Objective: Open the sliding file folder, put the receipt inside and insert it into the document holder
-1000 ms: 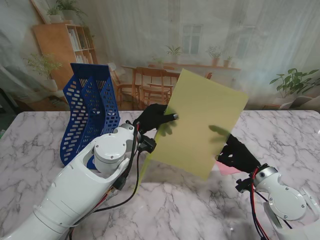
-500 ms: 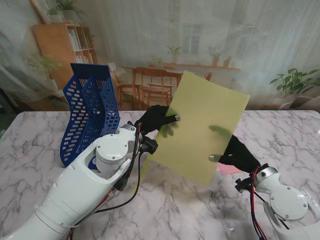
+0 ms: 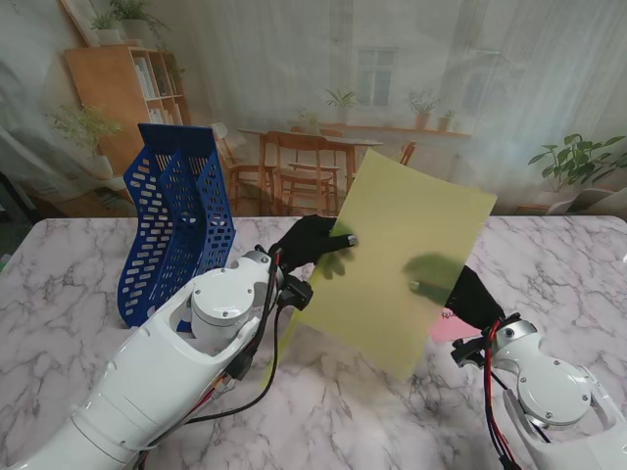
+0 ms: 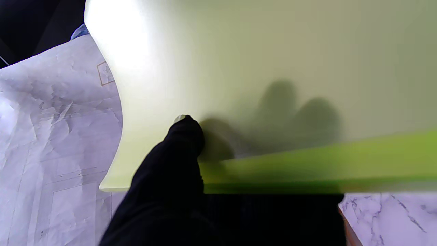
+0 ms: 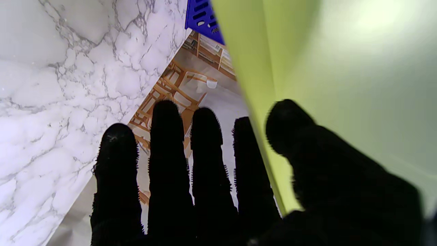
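Observation:
A translucent yellow-green folder is held up off the table, tilted, between my two hands. My left hand pinches its left edge, thumb on the near face and the other fingers showing as shadows behind. My right hand holds the lower right edge, with its thumb on one face and four straight fingers on the other. The creased printed backdrop shows beside the folder in the left wrist view, and in the other views too. The blue mesh document holder stands upright at the far left.
A small pink piece lies on the marble table beside my right wrist, partly hidden. The table's far edge runs just behind the folder and the holder.
The folder has drifted slightly to the right and lower. My right hand has slid farther from me, up behind the folder's lower right edge. My left hand followed a little to the right.

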### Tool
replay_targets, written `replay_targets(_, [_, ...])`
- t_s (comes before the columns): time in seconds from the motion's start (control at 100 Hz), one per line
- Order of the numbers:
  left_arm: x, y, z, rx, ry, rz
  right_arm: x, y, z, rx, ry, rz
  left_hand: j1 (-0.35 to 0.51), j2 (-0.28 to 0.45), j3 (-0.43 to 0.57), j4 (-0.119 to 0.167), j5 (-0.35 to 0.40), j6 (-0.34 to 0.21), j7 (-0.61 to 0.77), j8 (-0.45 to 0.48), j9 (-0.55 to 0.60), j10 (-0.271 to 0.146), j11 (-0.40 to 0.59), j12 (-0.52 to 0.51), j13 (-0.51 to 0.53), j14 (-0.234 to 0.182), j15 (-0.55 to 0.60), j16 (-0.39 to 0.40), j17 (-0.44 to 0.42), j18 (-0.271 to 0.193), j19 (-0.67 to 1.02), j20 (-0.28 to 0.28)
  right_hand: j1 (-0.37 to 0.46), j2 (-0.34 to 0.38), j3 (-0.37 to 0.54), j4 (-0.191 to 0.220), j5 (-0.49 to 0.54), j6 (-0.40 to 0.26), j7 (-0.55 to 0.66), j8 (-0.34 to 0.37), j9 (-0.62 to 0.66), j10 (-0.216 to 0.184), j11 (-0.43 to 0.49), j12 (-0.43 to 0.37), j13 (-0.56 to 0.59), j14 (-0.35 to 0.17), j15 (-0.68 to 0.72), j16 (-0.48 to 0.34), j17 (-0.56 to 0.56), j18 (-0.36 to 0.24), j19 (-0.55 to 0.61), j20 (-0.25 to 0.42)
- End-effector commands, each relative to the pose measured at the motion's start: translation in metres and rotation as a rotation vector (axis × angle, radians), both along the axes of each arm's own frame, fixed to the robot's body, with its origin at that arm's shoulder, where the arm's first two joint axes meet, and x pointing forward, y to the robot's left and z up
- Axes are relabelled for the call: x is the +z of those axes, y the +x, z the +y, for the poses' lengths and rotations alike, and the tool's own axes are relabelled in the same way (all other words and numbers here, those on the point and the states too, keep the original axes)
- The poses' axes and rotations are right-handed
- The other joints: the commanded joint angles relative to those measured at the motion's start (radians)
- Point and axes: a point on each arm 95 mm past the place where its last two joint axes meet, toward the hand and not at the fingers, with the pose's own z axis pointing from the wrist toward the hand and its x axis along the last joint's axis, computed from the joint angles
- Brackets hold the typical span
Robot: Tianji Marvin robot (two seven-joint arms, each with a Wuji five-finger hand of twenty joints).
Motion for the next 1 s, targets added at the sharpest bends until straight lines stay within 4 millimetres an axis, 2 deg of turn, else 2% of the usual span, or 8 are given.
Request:
replay_targets(0.0, [-0.008,0.000,-0.003,-0.015,0.016,0.034,0.003,0.002,0.005,-0.021,0.006,-0.008,0.071,0.039,0.050,0.006,0.017,-0.034,0.005,0.002,0.013,0.008,0.016,0.006,0.003,0.026,0.015,0.012,0.030,-0.100,0.070,0.003,0.076,0.035,-0.038,-0.037,0.033,0.019,0.116,-0.086,0.116,0.009,0.067,0.027,0.118,0.014,0.107,0.036,0.111,-0.052,0.124,-0.003])
replay_targets(0.04, [-0.011,0.001,-0.003,-0.015,0.021,0.044,0.005,0.003,0.006,-0.041,0.007,-0.005,0.071,0.039,0.056,0.008,0.013,-0.018,-0.001,-0.004,0.011,0.015,0.014,0.005,0.003,0.030,0.015,0.013,0.028,-0.097,0.070,0.003,0.114,0.040,-0.036,-0.033,0.064,0.040,0.164,-0.110,0.193,0.013,0.103,0.040,0.189,0.031,0.149,0.048,0.174,-0.039,0.166,-0.010])
replay_targets(0.11, [-0.016,0.001,-0.002,-0.013,0.040,0.066,0.006,0.005,0.008,-0.074,0.015,0.006,0.071,0.037,0.064,0.008,0.010,0.010,-0.012,-0.014,0.009,0.029,0.014,0.003,0.006,0.037,0.020,0.014,0.034,-0.090,0.078,0.007,0.138,0.021,0.049,-0.039,0.131,0.090,0.209,-0.127,0.308,0.013,0.182,0.081,0.304,0.053,0.200,0.061,0.274,-0.006,0.215,-0.042])
replay_targets(0.22, [-0.025,0.001,-0.001,-0.003,0.064,0.104,0.004,0.008,0.010,-0.118,-0.003,0.040,0.071,0.037,0.073,0.007,0.008,0.046,-0.031,-0.035,0.005,0.048,0.013,-0.005,0.013,0.049,0.025,0.010,0.045,-0.072,0.086,0.010,0.146,-0.001,0.101,-0.044,0.178,0.126,0.223,-0.128,0.373,0.025,0.231,0.118,0.394,0.073,0.222,0.072,0.355,0.041,0.240,-0.057])
replay_targets(0.35, [-0.037,0.001,0.004,0.024,0.083,0.136,-0.002,0.013,0.013,-0.161,-0.013,0.117,0.071,0.050,0.047,0.004,-0.002,0.061,-0.064,-0.064,0.001,0.057,0.013,-0.018,0.009,0.063,0.029,0.004,0.042,-0.055,0.086,0.009,0.153,-0.017,0.143,-0.049,0.204,0.129,0.227,-0.119,0.393,0.047,0.254,0.145,0.402,0.093,0.283,0.106,0.399,0.086,0.256,-0.054])
replay_targets(0.75, [-0.080,-0.003,0.023,0.107,0.148,0.255,-0.038,0.035,0.025,-0.234,-0.137,0.313,0.059,0.095,-0.080,0.031,-0.033,0.087,-0.172,-0.078,-0.060,0.071,-0.003,-0.037,-0.091,0.103,0.002,0.006,-0.070,-0.009,0.036,0.036,0.156,-0.032,0.176,-0.054,0.227,0.131,0.230,-0.080,0.395,0.059,0.252,0.159,0.402,0.112,0.327,0.105,0.433,0.109,0.279,-0.059])
replay_targets(0.98, [-0.098,-0.006,0.037,0.123,0.190,0.305,-0.054,0.040,0.031,-0.272,-0.177,0.390,0.014,0.112,-0.107,0.044,-0.082,0.087,-0.259,-0.065,-0.152,0.068,-0.036,-0.043,-0.216,0.134,-0.037,0.018,-0.207,0.005,-0.023,0.084,0.160,-0.038,0.189,-0.055,0.227,0.153,0.230,-0.069,0.397,0.068,0.255,0.163,0.400,0.121,0.342,0.102,0.438,0.125,0.281,-0.062])
replay_targets(0.99, [-0.099,-0.007,0.038,0.124,0.192,0.306,-0.055,0.041,0.031,-0.274,-0.179,0.392,0.012,0.112,-0.107,0.046,-0.080,0.086,-0.279,-0.051,-0.158,0.068,-0.037,-0.043,-0.223,0.135,-0.042,0.026,-0.212,0.004,-0.038,0.107,0.160,-0.038,0.190,-0.055,0.227,0.153,0.230,-0.069,0.398,0.068,0.255,0.163,0.400,0.121,0.343,0.101,0.438,0.126,0.281,-0.062])
